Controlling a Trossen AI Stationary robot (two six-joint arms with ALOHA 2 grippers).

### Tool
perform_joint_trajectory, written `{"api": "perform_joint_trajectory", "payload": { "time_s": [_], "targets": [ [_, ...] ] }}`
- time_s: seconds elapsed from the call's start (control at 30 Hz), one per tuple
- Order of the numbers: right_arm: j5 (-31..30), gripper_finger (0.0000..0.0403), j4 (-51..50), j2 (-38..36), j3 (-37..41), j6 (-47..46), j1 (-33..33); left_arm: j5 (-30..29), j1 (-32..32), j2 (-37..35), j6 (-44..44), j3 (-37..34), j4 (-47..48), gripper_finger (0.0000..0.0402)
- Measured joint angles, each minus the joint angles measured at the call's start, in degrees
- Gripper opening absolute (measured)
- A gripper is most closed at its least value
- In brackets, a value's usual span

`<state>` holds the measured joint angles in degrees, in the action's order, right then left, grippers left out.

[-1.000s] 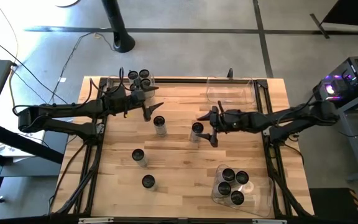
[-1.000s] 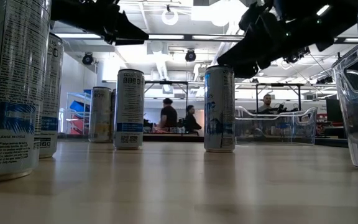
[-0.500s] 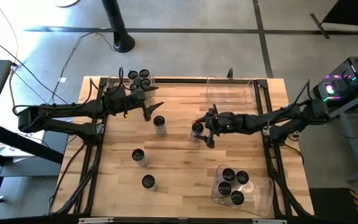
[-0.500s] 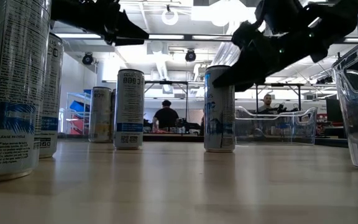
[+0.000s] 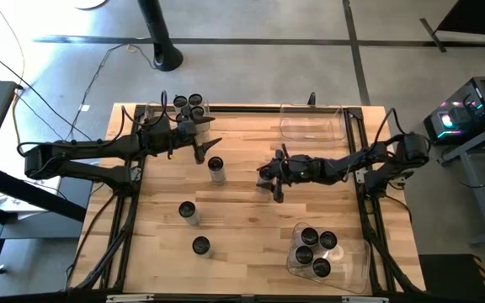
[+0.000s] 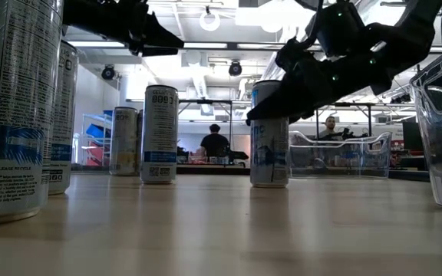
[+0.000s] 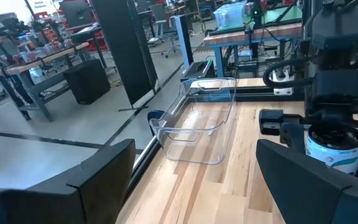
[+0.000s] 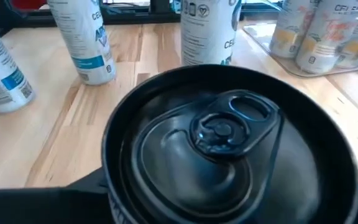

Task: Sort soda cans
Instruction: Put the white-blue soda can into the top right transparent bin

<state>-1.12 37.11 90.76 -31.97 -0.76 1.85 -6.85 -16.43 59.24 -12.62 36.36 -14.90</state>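
While the right gripper [image 5: 269, 175] straddles the middle can [image 6: 269, 134], its dark fingers spread to either side of it and already closing, the sound course looks to be to keep this height so the pads meet the straight wall under the rim, and close gently. A thin metal can is light and tall, so a pinch near the top could tip it, and a hard squeeze could dent it. Seen from the wrist, its lid [image 8: 225, 134] is a dark, glossy dish with a pull tab, ringed by a rounded rim.

Around it, loose cans stand upright and well apart on the pale butcher-block table [image 5: 242, 227], one [image 5: 216, 169] near the left gripper and two [image 5: 189, 211] nearer the front edge. Their sides are smooth, pale and printed. A clear plastic bin [image 5: 356, 271] at the front right holds four cans [image 5: 313, 250].

Farther back, the left gripper [image 5: 205, 140] hangs open above the table beside a cluster of cans [image 5: 191, 104] at the rear left corner. Another clear bin [image 5: 312, 123] sits at the rear right.
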Motion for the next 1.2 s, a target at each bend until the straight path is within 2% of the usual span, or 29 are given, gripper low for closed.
{"api": "perform_joint_trajectory", "payload": {
  "time_s": [0.13,0.3,0.4,0.53,0.7,0.77,0.93,1.2],
  "targets": [
    [-2.9,0.0231,1.0,-2.1,0.0,-0.8,0.0,0.0,0.0,0.0,0.1,0.0,0.0,0.0330],
    [-7.2,0.0231,1.2,-10.3,0.0,-0.8,0.7,0.0,0.0,0.0,0.5,0.0,0.2,0.0330],
    [-12.2,0.0231,-4.9,-17.3,-1.2,-1.0,2.0,0.0,0.0,0.0,0.6,0.0,0.6,0.0330],
    [-20.9,0.0231,-16.0,-26.1,-3.7,3.4,5.1,0.0,0.0,0.0,0.6,0.0,0.6,0.0330],
    [-21.9,0.0231,-23.7,-31.8,-4.3,5.7,14.4,0.0,0.2,0.0,1.0,0.0,1.2,0.0330],
    [-20.7,0.0231,-24.6,-31.8,-4.2,5.7,19.1,0.0,0.5,0.0,1.0,0.0,1.8,0.0330],
    [-12.0,0.0231,-24.9,-26.3,-4.2,1.4,30.3,0.1,1.7,0.0,1.0,0.0,1.6,0.0330],
    [-6.3,0.0231,-16.3,-12.1,-6.0,-2.4,38.1,0.1,2.3,0.0,0.5,0.0,1.5,0.0330]
  ]
}}
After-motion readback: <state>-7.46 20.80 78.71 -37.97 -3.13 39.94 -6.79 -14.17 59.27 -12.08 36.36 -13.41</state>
